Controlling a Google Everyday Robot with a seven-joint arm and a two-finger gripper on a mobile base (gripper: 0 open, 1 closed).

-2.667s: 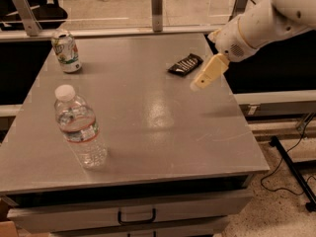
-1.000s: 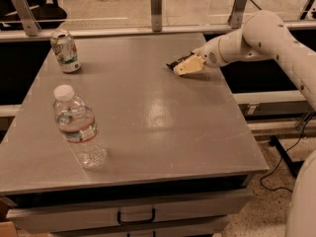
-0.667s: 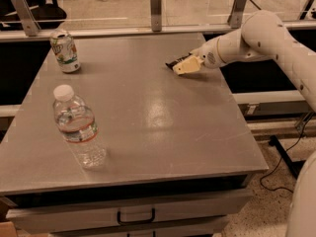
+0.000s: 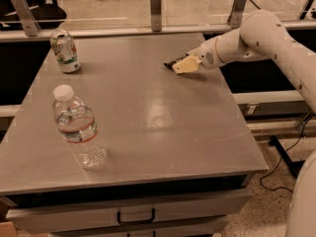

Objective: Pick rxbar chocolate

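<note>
Fingers (image 4: 186,65) clamped on rxbar chocolate (image 4: 171,64) at far right of table (image 4: 148,112), capped water bottle (image 4: 79,128) standing, can (image 4: 64,51) upright

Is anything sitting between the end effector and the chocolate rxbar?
Nothing visible does. The end effector sits right at the rxbar chocolate on the table; the can and water bottle stand well away.

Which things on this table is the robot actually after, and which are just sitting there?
In the job: rxbar chocolate, far right of the table; gripper, low over the table at the bar.
Just lying about: water bottle, front left; soda can, far left corner.
</note>
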